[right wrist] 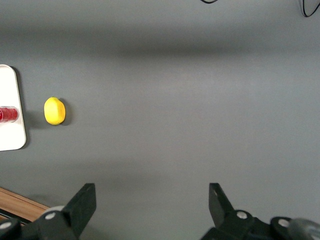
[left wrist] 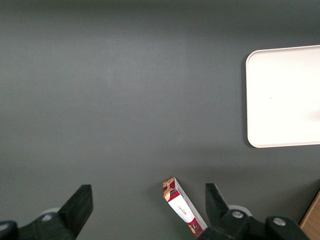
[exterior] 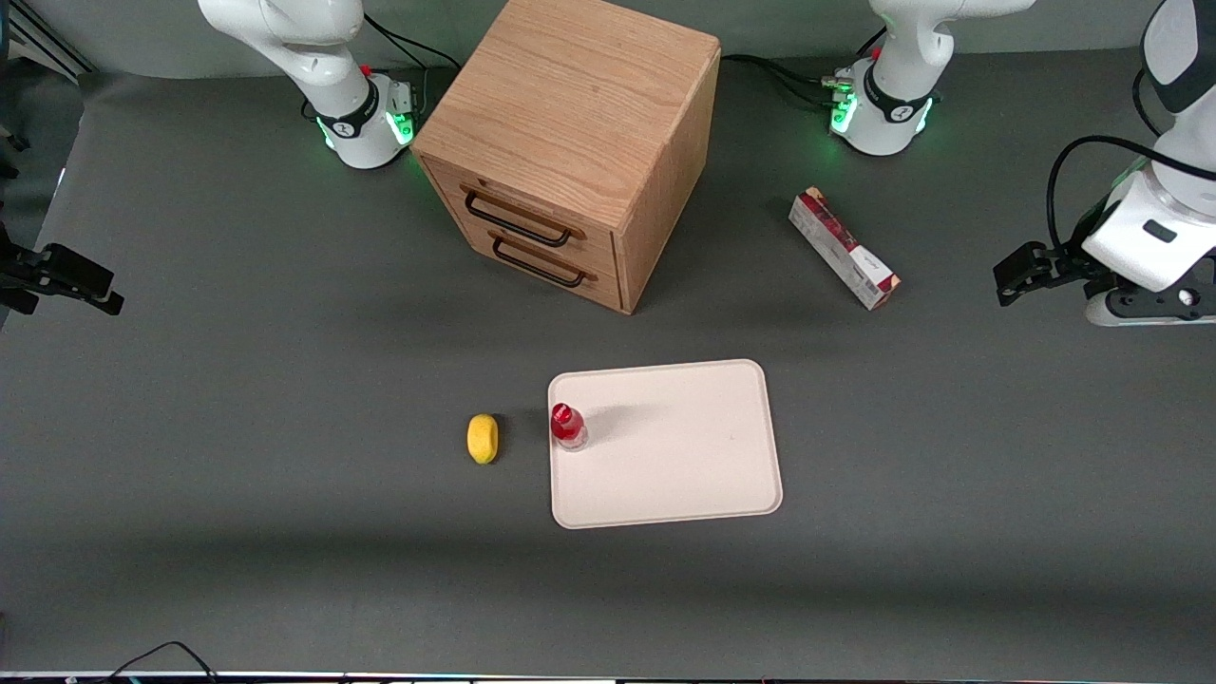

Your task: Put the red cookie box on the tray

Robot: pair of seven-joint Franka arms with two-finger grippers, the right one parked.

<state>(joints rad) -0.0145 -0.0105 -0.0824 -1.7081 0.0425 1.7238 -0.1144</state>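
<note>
Red cookie box lies on bench, apart from tray holding red-capped bottle; gripper above, jaws wide, empty.

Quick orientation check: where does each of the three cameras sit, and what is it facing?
Front: high, facing both arms; red cookie box on the table, tray, cabinet, gripper open at the working arm's end.
Left wrist: looks down past its jaws at the box and tray.
Right wrist: looks down at lemon, bottle.
Shared: all see the tray.
</note>
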